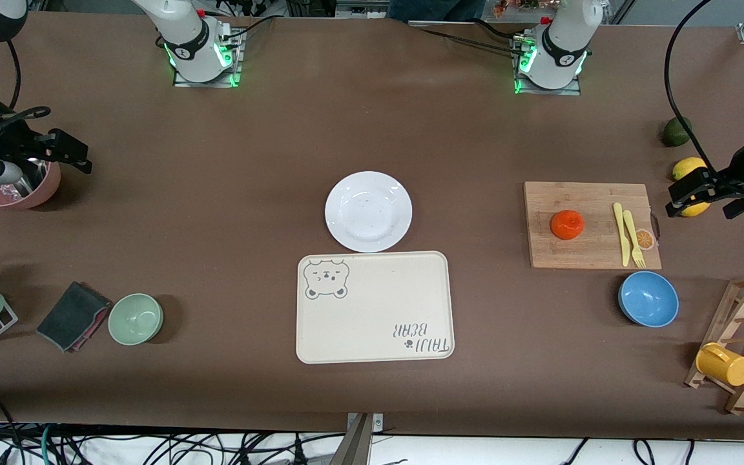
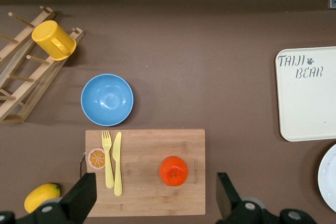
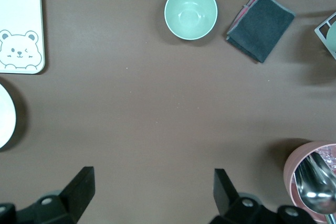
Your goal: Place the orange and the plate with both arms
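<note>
Orange point(image 1: 567, 224) sits mid-right on the cutting board point(image 1: 591, 194), yellow fork point(image 1: 634, 240) and knife point(image 1: 620, 234) alongside. Plate point(image 1: 368, 211) at center touches the bear tray point(image 1: 372, 310). Left end effector point(image 1: 692, 192) at right edge and right end effector point(image 1: 55, 150) at upper left both gape wide, empty.

Both arms wait, raised and swung out to their own ends of the worktop, wrists turned so each pincer faces down. The left pincer point(image 1: 692, 194) hangs with its fingers point(image 2: 79, 200) spread wide, holding nothing. The right pincer point(image 1: 65, 152) likewise stands wide open and empty.
</note>
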### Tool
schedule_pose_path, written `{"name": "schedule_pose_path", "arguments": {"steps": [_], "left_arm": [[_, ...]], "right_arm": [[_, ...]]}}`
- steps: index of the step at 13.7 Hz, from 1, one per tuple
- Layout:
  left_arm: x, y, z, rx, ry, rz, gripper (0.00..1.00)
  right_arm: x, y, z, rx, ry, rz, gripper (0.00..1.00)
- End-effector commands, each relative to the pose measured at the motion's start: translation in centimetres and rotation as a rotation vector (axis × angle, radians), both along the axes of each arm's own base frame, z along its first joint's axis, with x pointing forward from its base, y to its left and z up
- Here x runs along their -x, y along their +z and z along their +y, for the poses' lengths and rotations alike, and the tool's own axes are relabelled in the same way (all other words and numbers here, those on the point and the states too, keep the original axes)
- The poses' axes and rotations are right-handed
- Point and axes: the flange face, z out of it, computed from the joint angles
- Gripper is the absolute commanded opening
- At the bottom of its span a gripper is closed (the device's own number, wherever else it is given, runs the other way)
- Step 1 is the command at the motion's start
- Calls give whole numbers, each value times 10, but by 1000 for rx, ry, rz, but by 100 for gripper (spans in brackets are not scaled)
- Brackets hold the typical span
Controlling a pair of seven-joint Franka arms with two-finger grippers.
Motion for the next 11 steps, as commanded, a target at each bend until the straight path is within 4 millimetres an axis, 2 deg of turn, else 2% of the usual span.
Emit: {"name": "schedule_pose_path", "arguments": {"steps": [1,11], "left_arm": [[-3,6,-1,10,-9,-13,100],[-3,5,4,10,-1,-13,100]], "right_arm": [[-1,3,-1,-12,-1,2,100],[-1,3,-1,-10,-1,3,100]]}}
